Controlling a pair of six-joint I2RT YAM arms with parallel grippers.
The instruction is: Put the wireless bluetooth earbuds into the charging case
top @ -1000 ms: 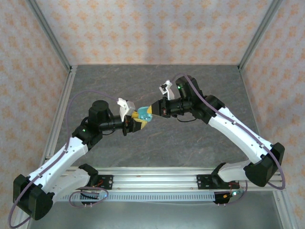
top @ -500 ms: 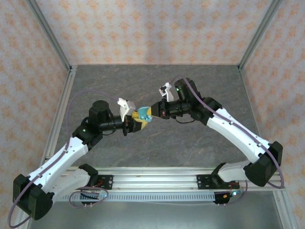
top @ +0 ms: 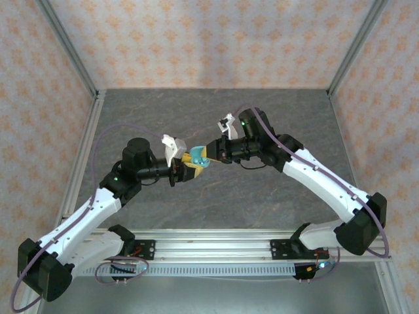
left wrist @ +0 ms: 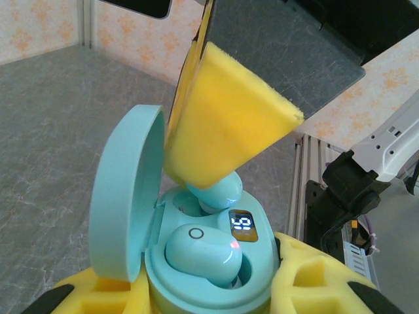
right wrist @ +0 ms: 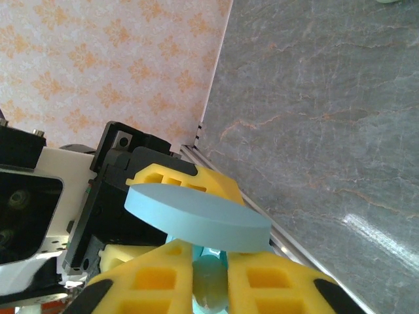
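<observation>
Teal plastic, oval and hinged, the charging case (left wrist: pixel 124 196) sits clamped between the yellow foam pads of the left gripper (top: pixel 186 169). It is raised off the grey stone-patterned table (top: pixel 262 196) and tipped so its open mouth faces the other arm (a steady, presented target rather than a loose thing that would skid). Its round lid (right wrist: pixel 196 209) is swung fully back, which keeps both sockets clear.

In the near socket lies the seated earbud (left wrist: pixel 200 252), a smooth pale teal pebble with a ring mark and a small red light. Beside it the little orange display (left wrist: pixel 242 227) is lit, which suggests the case registers it.

The second earbud (left wrist: pixel 219 193), of the same colour and shape, is at the far socket just behind the seated one, its lower end inside the rim. The right gripper (right wrist: pixel 209 282) reaches in from above with its yellow foam fingers (left wrist: pixel 229 124) drawn narrowly together around this piece. They pinch it at the top so the bottom is free to enter.

I judge the insertion nearly done: what remains is to let the piece settle flush and let go. Whether the pinch is slackening I cannot tell.
</observation>
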